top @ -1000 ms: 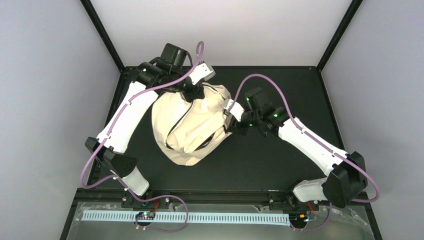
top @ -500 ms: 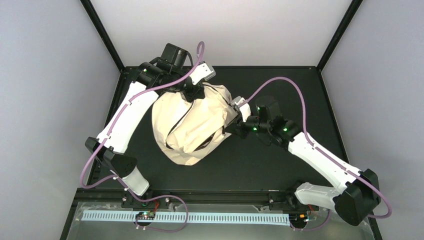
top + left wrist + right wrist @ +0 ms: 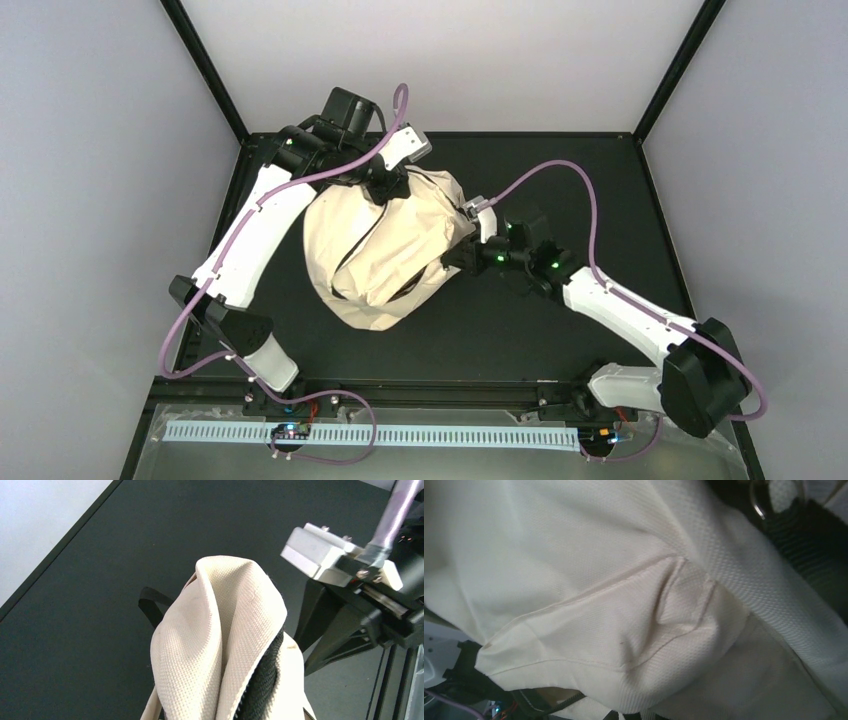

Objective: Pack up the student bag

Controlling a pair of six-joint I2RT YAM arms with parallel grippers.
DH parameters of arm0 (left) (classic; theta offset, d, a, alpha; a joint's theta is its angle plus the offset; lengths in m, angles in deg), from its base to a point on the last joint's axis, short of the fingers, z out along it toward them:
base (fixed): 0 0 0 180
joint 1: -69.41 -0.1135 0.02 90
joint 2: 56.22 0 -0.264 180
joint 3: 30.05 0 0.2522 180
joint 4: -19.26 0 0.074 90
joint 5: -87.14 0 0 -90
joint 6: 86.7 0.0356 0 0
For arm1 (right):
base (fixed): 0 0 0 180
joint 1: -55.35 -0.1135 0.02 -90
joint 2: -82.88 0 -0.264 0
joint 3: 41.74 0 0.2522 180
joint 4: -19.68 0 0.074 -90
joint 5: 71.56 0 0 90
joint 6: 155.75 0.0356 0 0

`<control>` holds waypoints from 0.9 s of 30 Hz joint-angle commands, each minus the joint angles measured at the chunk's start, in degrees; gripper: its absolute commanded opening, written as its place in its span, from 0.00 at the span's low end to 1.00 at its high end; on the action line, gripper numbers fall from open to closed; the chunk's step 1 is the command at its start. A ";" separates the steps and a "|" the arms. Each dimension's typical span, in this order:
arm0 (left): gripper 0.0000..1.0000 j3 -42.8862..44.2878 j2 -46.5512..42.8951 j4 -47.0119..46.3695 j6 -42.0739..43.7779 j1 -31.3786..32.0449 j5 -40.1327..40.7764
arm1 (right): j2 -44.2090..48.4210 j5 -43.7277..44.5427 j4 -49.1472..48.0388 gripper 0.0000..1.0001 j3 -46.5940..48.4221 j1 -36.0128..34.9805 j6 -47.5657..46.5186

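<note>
The student bag (image 3: 385,250), a big cream fabric backpack, lies in the middle of the black table. My left gripper (image 3: 392,190) is at its far top edge, shut on a raised fold of the bag. In the left wrist view that fold (image 3: 220,640) stands up beside a dark zipper (image 3: 262,680); the fingers are hidden below it. My right gripper (image 3: 452,263) is pressed against the bag's right side. In the right wrist view cream cloth (image 3: 599,605) fills most of the picture and hides the fingers.
The black table (image 3: 580,180) is boxed in by black frame posts and white walls. A black strap (image 3: 150,602) pokes out behind the held fold. The right arm's wrist (image 3: 330,555) is close to the right of the fold. A metal ring (image 3: 774,500) shows by the zipper.
The right gripper has turned and partly closed at the bag's right side, but has barely shifted. The left arm and its held fold have not moved.
</note>
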 commanded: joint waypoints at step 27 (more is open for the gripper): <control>0.01 -2.16 -7.75 -15.35 -8.91 1.10 -0.33 | -8.66 5.15 -13.20 0.02 -0.88 -2.77 0.31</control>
